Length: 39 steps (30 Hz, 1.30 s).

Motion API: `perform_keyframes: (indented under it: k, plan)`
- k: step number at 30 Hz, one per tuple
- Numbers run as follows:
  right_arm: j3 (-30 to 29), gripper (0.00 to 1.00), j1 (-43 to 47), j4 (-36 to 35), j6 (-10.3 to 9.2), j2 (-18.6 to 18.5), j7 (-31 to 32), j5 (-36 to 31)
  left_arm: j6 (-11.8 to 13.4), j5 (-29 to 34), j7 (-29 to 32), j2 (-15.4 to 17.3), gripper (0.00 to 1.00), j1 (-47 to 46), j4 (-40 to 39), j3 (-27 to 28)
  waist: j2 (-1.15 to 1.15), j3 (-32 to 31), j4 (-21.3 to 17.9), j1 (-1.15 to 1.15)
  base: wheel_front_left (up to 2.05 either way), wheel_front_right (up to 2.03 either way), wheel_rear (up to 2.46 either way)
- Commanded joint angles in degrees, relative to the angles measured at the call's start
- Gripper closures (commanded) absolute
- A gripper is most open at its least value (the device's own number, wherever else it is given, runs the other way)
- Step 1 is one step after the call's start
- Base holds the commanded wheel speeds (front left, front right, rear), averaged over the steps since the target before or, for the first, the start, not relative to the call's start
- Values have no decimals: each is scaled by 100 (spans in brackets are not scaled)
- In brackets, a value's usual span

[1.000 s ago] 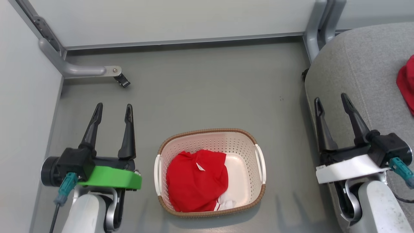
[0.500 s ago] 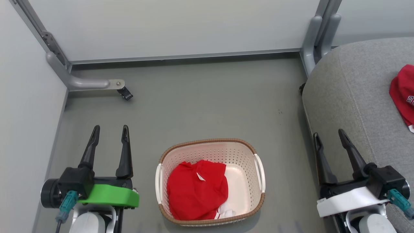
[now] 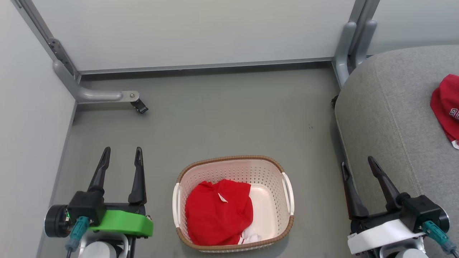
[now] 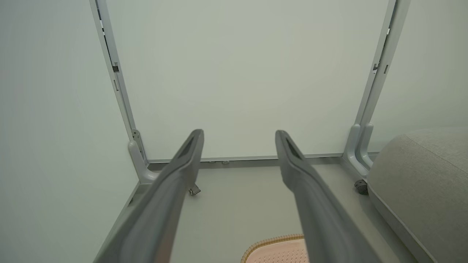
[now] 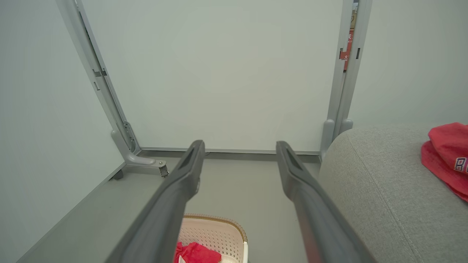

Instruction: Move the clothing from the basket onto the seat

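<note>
The cream basket (image 3: 270, 175) with a brown rim stands on the grey floor at bottom centre. A crumpled red garment (image 3: 217, 211) with a bit of white trim fills its left half. Another red garment (image 3: 446, 105) with white lettering lies on the grey seat (image 3: 391, 111) at the right edge, also seen as a red garment (image 5: 448, 157) in the right wrist view. My left gripper (image 3: 121, 153) is open, left of the basket, holding nothing. My right gripper (image 3: 358, 163) is open and empty, at the seat's left edge, right of the basket.
Pale partition walls close off the back and left. A grey metal foot with a caster (image 3: 138, 104) juts out at the back left, and a grey post (image 3: 349, 43) stands by the seat's far corner. Bare floor (image 3: 229, 114) lies beyond the basket.
The camera view has shifted, so everything sits lower in the picture. Both grippers have drawn back toward the bottom edge, staying open and empty. The garments have not moved.
</note>
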Motion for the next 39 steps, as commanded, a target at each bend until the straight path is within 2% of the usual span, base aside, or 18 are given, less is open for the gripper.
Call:
perform_keyframes:
  k: [1, 14, 21, 29, 39]
  plan:
    - [1, 0, 52, 13, -6, -15, -12, -16, -35, 22, -3, -6, 0, 104, 9, 25, 0, 6, 1, 0, 0, 0, 0]
    - [2, 0, -58, 37, -6, -14, -12, -42, -58, 96, -3, -27, 0, 7, -1, 53, 0, 106, -15, 0, 0, 0, 0]
    - [48, 0, -197, 42, -6, -14, -12, -74, -146, 193, -3, -28, 0, -279, 138, -128, 0, 237, -110, 0, 0, 0, 0]
    - [158, 0, -519, -36, -6, -14, -12, -172, -227, 335, -2, 185, 0, -1001, 775, -547, 0, 620, -406, 0, 0, 0, 0]
    - [280, 0, -1206, -193, -6, -14, -12, -169, -244, 297, -3, 475, 0, -2091, 1847, -1145, 0, 1507, -914, 0, 0, 0, 0]
